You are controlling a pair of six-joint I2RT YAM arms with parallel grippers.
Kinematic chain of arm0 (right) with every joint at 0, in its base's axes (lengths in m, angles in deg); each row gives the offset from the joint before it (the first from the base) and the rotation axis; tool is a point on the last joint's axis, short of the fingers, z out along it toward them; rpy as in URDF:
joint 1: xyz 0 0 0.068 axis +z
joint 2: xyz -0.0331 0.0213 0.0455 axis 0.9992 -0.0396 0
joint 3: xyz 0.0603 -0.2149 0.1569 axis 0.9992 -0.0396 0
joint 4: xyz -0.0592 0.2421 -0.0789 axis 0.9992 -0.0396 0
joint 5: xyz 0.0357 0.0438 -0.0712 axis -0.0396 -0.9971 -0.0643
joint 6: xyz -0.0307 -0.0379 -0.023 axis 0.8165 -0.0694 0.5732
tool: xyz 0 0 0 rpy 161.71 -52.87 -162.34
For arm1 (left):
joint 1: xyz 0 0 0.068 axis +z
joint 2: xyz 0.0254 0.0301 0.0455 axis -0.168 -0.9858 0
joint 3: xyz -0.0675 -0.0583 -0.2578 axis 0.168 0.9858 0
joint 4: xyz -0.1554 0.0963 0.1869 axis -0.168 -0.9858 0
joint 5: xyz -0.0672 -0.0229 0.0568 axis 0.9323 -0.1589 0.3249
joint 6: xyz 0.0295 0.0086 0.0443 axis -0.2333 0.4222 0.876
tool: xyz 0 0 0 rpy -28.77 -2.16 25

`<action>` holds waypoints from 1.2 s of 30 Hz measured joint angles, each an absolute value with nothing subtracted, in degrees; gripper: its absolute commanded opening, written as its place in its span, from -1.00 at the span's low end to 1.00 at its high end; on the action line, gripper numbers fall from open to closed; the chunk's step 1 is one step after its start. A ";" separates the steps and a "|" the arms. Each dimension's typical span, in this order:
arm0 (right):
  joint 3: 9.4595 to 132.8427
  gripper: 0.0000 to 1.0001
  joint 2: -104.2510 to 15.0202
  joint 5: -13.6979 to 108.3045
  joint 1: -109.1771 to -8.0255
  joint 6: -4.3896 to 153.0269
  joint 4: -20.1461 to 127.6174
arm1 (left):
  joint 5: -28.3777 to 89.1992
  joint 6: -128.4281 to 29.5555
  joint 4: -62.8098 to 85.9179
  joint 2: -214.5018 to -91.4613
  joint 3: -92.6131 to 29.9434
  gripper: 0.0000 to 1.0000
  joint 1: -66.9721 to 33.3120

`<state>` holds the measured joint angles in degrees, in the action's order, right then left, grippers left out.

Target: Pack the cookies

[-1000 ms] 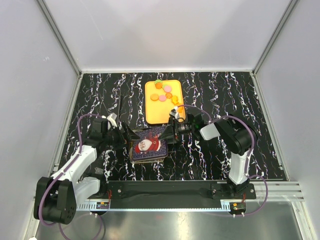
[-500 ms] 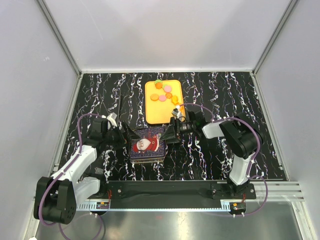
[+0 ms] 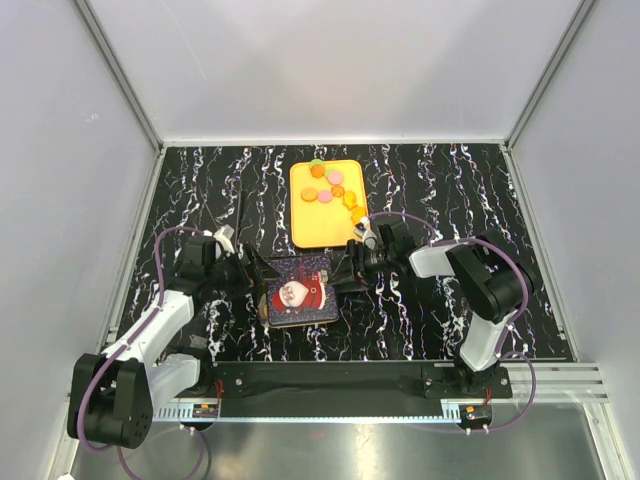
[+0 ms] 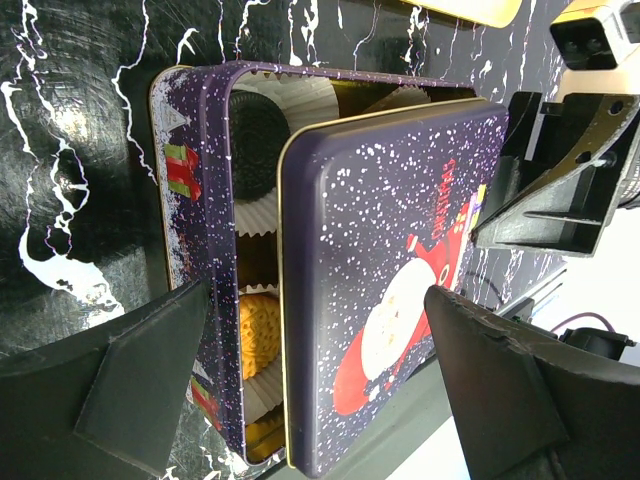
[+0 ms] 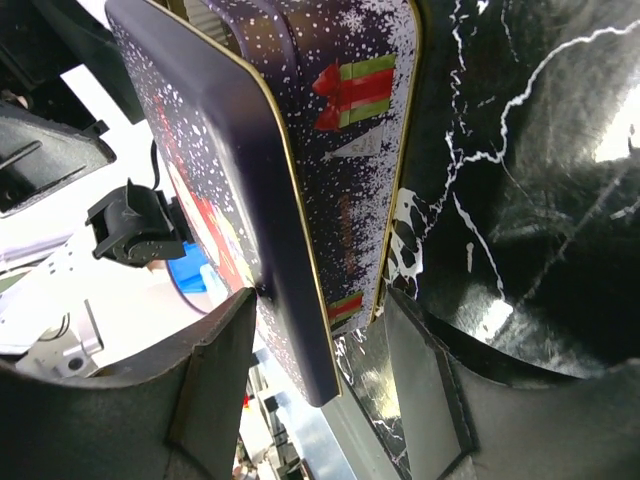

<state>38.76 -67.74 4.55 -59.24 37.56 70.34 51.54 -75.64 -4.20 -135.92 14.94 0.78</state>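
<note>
The lid (image 4: 390, 260) is painted dark blue with white dots and a red Santa. Cookies (image 3: 337, 178) are coloured orange and pink.

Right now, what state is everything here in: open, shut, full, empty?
tin: partly uncovered, with paper cups and a few cookies inside.
lid: shifted off-centre on the tin, not seated.
tray: loose cookies at its far end, near end bare.
left gripper: open, fingers either side of the tin.
right gripper: fingers astride the tin's end; grip unclear.
</note>
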 measured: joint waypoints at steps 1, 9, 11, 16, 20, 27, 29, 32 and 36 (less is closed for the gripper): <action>38.76 0.22 -67.34 5.01 -59.24 37.69 69.84 | 51.54 -75.64 -4.20 -135.92 14.94 0.92 0.76; 39.90 0.22 -65.16 7.55 -58.89 38.57 66.04 | 51.54 -75.66 -4.09 -135.92 14.94 0.91 0.17; 40.47 0.21 -65.16 8.23 -58.28 38.92 65.25 | 51.51 -75.66 -4.02 -135.92 14.94 0.91 0.00; 41.03 -0.06 -65.16 9.49 -56.40 39.09 64.55 | 51.49 -75.70 -3.72 -135.92 15.03 0.91 -0.55; 42.19 -0.24 -65.16 10.30 -56.20 39.00 63.81 | 51.40 -75.96 -3.26 -135.92 15.21 0.91 -1.53; 44.47 -0.30 -65.18 12.12 -56.29 39.07 61.07 | 49.46 -76.99 -1.12 -135.94 16.26 0.91 -4.02; 44.75 -0.27 -65.18 12.57 -56.33 39.07 60.83 | 48.89 -77.21 -0.86 -135.94 16.28 0.91 -4.40; 44.84 -0.18 -65.29 13.36 -56.37 39.07 60.88 | 48.43 -77.54 -0.29 -135.94 16.52 0.91 -4.77; 45.12 -0.08 -65.84 14.00 -56.40 38.83 61.01 | 47.91 -78.13 0.02 -135.94 16.58 0.91 -5.29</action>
<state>45.12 -65.84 14.00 -56.40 38.83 61.01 47.91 -78.13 0.02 -135.94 16.58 -5.29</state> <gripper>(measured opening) 0.452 0.958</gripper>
